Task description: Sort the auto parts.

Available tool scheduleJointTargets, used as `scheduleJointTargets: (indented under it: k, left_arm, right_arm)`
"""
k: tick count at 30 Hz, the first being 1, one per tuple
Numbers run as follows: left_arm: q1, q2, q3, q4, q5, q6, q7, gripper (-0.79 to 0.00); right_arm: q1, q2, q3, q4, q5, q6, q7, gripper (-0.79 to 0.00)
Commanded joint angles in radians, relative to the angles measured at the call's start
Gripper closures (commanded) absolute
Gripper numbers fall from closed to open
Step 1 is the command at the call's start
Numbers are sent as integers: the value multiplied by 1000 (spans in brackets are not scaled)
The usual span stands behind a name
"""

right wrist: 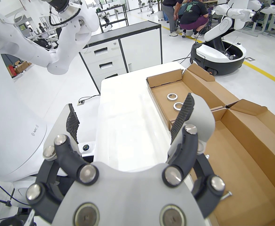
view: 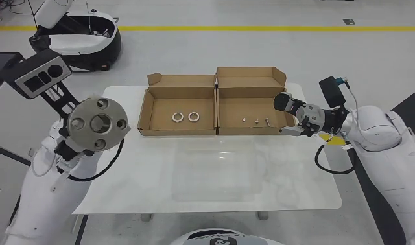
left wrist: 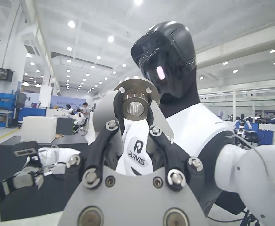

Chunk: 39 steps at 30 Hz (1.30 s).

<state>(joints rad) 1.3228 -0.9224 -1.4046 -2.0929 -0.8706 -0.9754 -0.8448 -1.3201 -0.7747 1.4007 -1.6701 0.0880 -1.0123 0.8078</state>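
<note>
My left gripper is shut on a metal flanged bushing. In the top view that round flange with its holes is held high above the table's left edge, facing the camera. Two open cardboard boxes stand side by side at the back of the white table. The left box holds two metal rings. The right box holds a few small bolts. My right gripper stands open and empty at the right box's outer wall, high above the bolts.
A faint see-through tray seems to lie on the table in front of the boxes. Another white robot base stands on the floor beyond the table's back left corner. A yellow floor line runs behind the table.
</note>
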Motion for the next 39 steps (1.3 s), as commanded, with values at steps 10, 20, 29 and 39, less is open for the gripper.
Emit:
scheduleJointTargets:
  k: [10,20,29,39]
  left_arm:
    - [58,-2,-68,5,112,-6,6,0]
    - [99,-10,-89,-31,-76,-33,43,0]
    - [112,-11,-158,-28,-64,10,-10,0]
    - [137,-9,-220,-11,78,65,-65,0]
  right_arm:
    - [0,0,0,0,0,0,0,-785]
    - [0,0,0,0,0,0,0,-785]
    - [0,0,0,0,0,0,0,-785]
    - [0,0,0,0,0,0,0,-785]
